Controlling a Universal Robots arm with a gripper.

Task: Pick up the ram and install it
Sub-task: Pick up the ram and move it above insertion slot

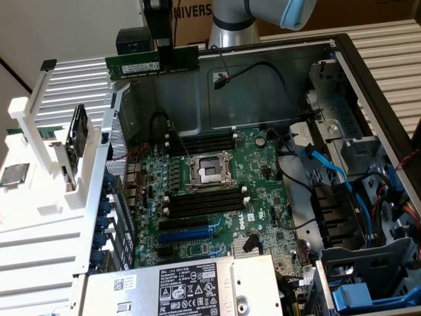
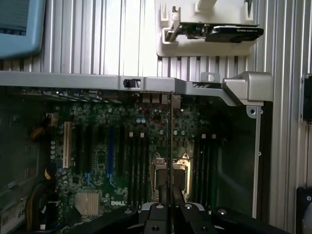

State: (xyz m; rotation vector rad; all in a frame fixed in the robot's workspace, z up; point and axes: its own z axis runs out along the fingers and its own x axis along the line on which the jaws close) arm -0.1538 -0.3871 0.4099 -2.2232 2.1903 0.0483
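Hand [image 1: 162,45]: narrow, pinching ram [image 1: 152,64] at its upper long edge.
Ram: held level, high above motherboard [image 1: 260,187].
Handling: likely light, stiff, fragile; grip edges, not faces.

The exterior view's top edge cuts off the arm [image 1: 237,20] and the upper part of the hand [image 1: 162,46], which covers a short strip of the ram [image 1: 141,66] where it grips it. The print on the ram's label [image 1: 135,66] is too small to read. The bottom edge cuts the power supply [image 1: 191,289]. In the wrist view the ram stands edge-on, its faces hidden.
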